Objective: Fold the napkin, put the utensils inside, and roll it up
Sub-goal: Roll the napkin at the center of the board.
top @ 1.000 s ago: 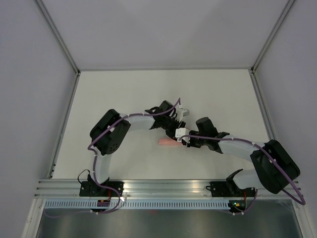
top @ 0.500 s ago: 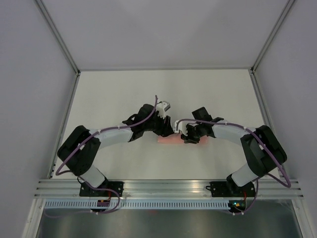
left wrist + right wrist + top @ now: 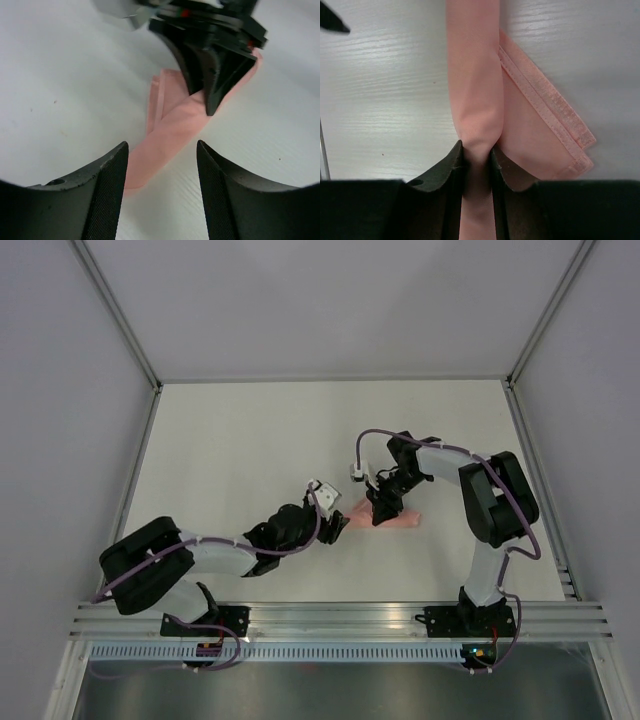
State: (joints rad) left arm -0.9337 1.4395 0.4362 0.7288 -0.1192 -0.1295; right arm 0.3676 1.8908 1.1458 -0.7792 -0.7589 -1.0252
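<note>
Salmon-pink and faintly shiny, the cloth napkin (image 3: 398, 521) lies rolled into a narrow strip on the white table (image 3: 250, 440), right of its middle, with a hemmed flap spread flat beside the roll. The right gripper (image 3: 475, 150) is pinched tight near the middle of the roll. The left gripper (image 3: 162, 150) hovers at one end, its fingers spread wide and holding nothing.

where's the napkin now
Top view: the napkin lies right of centre on the table, clamped in the right pincer, the open left pincer beside it.
</note>
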